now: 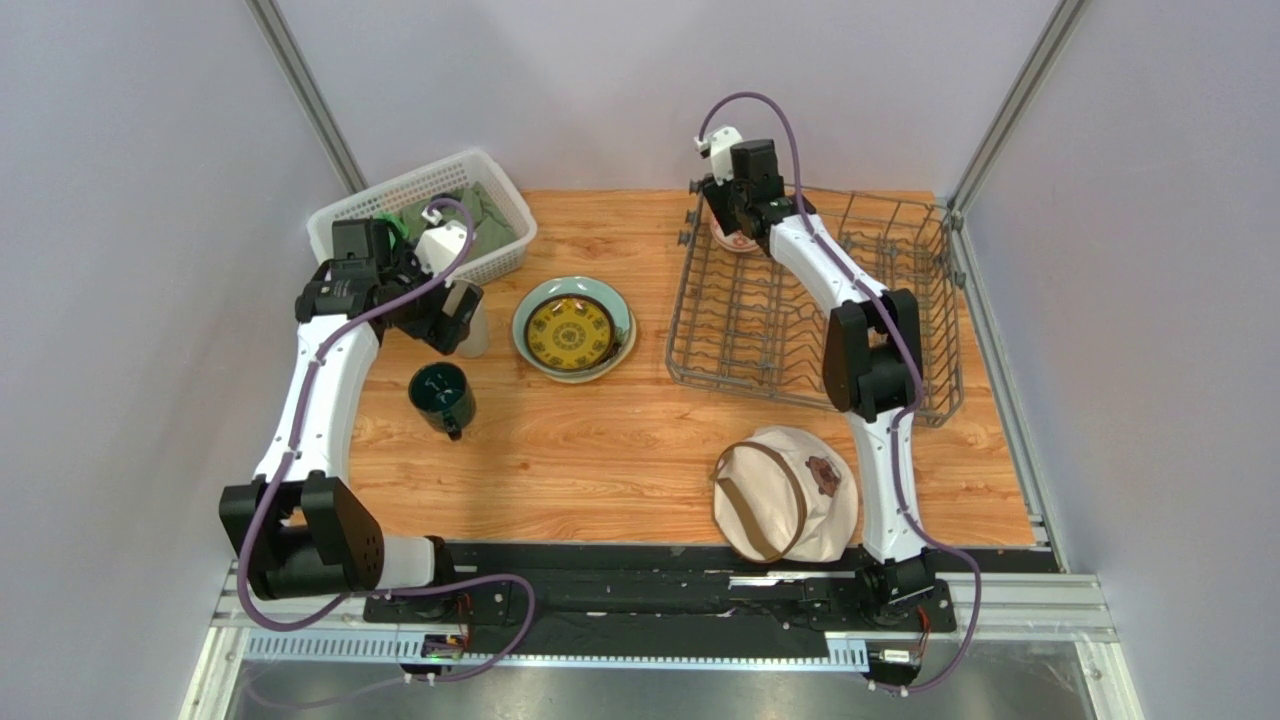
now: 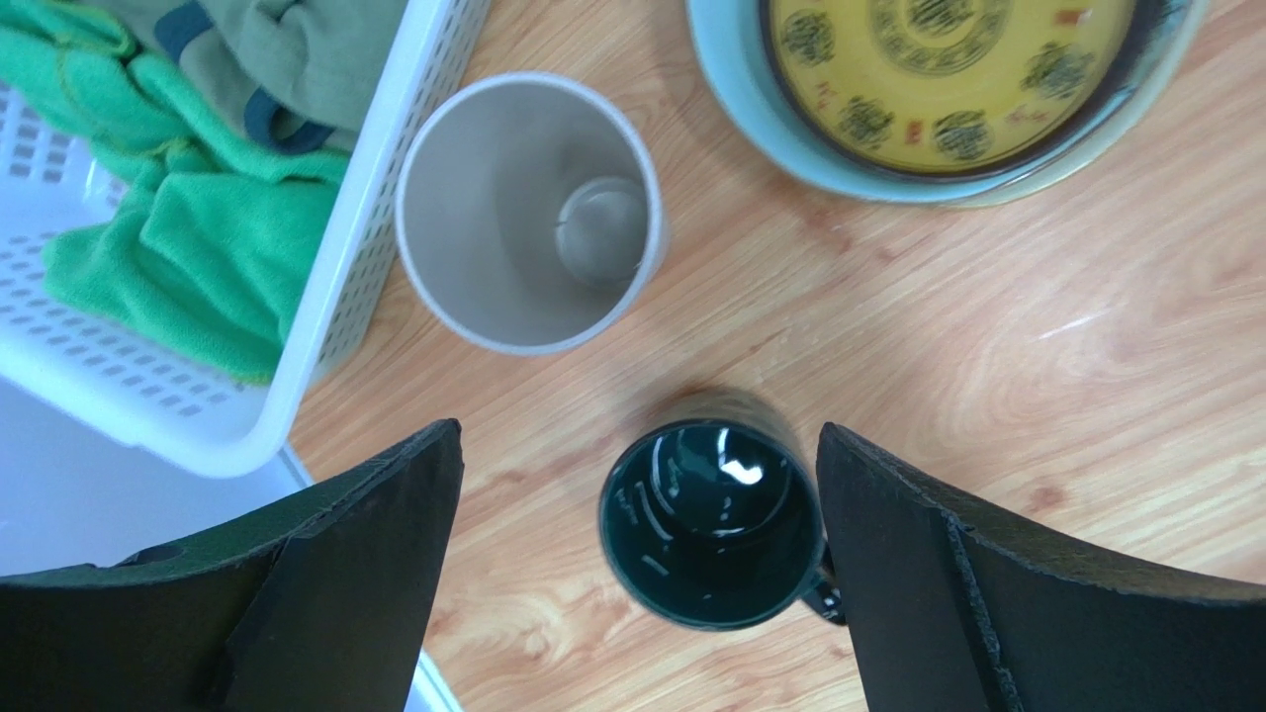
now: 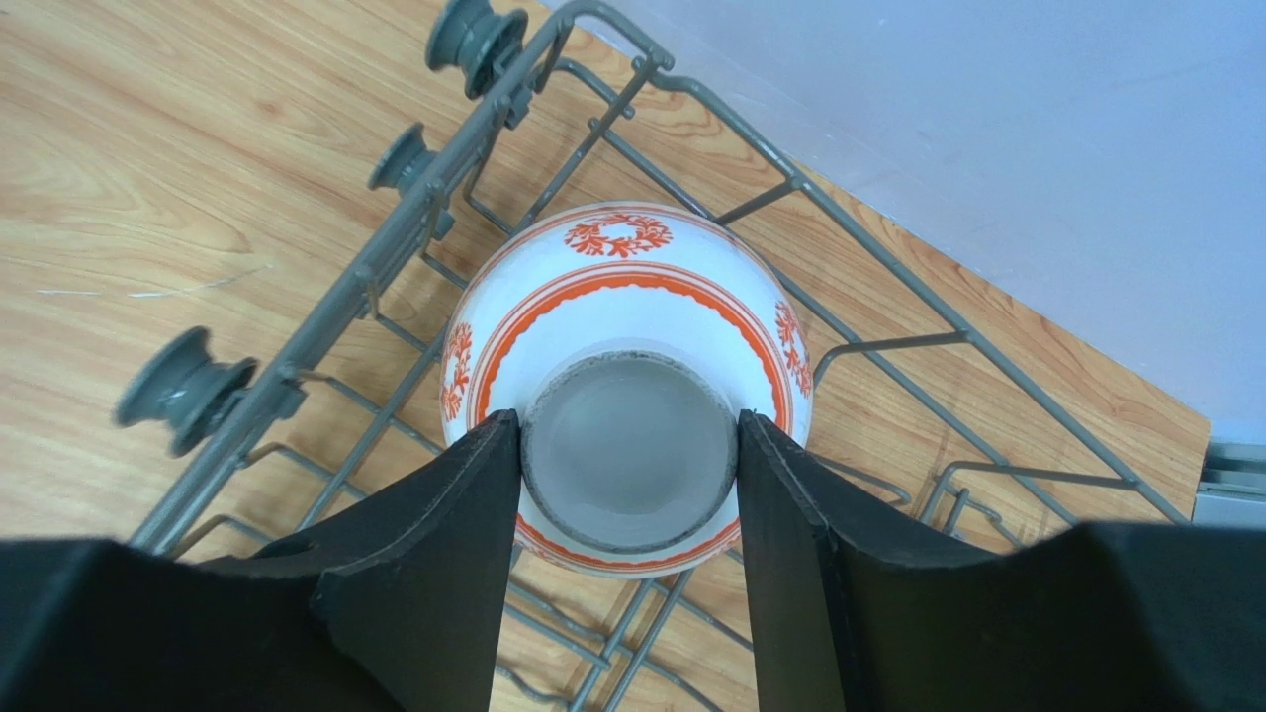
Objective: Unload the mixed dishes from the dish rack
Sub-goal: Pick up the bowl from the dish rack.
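Bowl (image 3: 624, 282) upside down in far left corner of rack (image 1: 747, 323), foot ring up, held just inside the raised side. Right fingers (image 3: 491, 475) clamped on that foot ring, one on each side, both touching it. Right arm stretched across rack to reach it. Rack sits on right half of table (image 1: 601, 450).

Left fingers (image 2: 416, 490) spread wide, holding nothing, hovering over left part of table. Mug (image 2: 711, 519) shows between them in wrist view, well below, upright on table, handle toward near edge.

Tumbler (image 2: 520, 208) upright, mouth up, on table right against basket (image 2: 357, 252) wall; actual contact can't tell. In top view it is mostly hidden under left wrist.

Yellow plate (image 2: 951, 60) lies flat inside green plate (image 2: 751, 104). Stack is on table between basket and rack, near tumbler and apart from it. Mug stands nearer the arm bases than tumbler and plates, apart from both.

Basket at far left of table, green cloths (image 2: 179, 252) bunched in it. Hat (image 1: 781, 492) on near part of table, in front of rack, beside right arm, strap across its top.
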Tool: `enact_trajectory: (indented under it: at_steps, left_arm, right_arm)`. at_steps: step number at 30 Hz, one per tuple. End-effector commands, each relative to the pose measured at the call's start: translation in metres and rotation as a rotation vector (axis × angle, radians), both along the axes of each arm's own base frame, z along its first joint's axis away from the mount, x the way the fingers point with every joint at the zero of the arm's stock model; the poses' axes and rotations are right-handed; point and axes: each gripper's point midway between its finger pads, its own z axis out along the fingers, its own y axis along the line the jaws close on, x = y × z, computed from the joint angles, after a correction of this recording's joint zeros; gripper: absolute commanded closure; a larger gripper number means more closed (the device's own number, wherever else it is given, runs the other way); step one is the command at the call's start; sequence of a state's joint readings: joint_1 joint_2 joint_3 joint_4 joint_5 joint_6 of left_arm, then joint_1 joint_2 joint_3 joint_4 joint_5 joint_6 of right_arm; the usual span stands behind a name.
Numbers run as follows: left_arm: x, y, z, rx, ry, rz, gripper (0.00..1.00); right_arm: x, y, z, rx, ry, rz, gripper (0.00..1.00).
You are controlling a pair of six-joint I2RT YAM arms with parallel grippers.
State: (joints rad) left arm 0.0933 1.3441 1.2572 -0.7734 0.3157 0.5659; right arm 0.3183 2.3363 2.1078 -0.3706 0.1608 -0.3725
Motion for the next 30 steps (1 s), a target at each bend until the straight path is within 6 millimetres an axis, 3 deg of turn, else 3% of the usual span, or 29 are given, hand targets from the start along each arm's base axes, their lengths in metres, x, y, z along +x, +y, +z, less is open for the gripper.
enact_trajectory:
  at_steps: [1, 8, 11, 19, 30]
  left_arm:
    - [0.000, -0.031, 0.043, -0.165, -0.116, -0.072, 0.05]
    - [-0.002, -0.071, 0.066, -0.257, -0.217, -0.199, 0.07]
    - [-0.003, -0.090, 0.071, -0.249, -0.283, -0.255, 0.06]
    - [0.003, -0.130, 0.081, -0.269, -0.411, -0.336, 0.01]
    - [0.001, -0.175, 0.095, -0.302, -0.567, -0.486, 0.01]
  right_arm:
    - [-0.014, 0.007, 0.104, 0.132, -0.148, 0.010, 1.00]
    - [-0.049, 0.015, 0.126, 0.243, -0.071, 0.038, 1.00]
    - [-0.066, 0.021, 0.123, 0.313, 0.002, 0.056, 1.00]
    - [-0.113, 0.028, 0.137, 0.605, 0.202, 0.097, 1.00]
    - [-0.154, 0.024, 0.136, 0.956, 0.500, 0.170, 1.00]
